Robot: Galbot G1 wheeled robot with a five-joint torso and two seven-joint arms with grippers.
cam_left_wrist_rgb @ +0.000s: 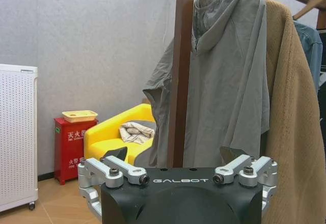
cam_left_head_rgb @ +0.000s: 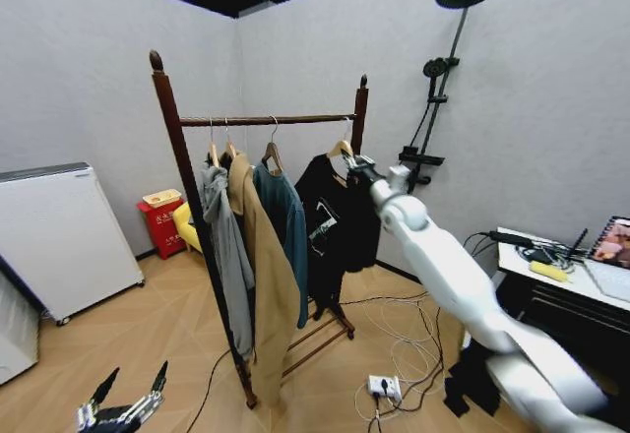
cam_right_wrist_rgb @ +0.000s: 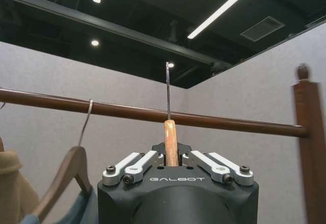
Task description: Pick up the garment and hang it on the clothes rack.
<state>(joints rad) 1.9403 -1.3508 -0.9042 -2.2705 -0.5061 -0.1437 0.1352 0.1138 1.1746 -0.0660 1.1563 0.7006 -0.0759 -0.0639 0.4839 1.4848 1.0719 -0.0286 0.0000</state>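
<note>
The right gripper, fingers clamped on the hanger of the black garment, holds its hook upright just before the rack rail, while the left gripper waits low, fingers wide.

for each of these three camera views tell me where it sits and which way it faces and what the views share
Head view: on the robot's head, facing the clothes rack; right arm reaches the garment, left gripper hangs low.
Left wrist view: behind the open left gripper, facing the rack post and grey hoodie.
Right wrist view: behind the right gripper, shut on the hanger, looking up at the rail.
Shared: the rack appears in all three.
</note>
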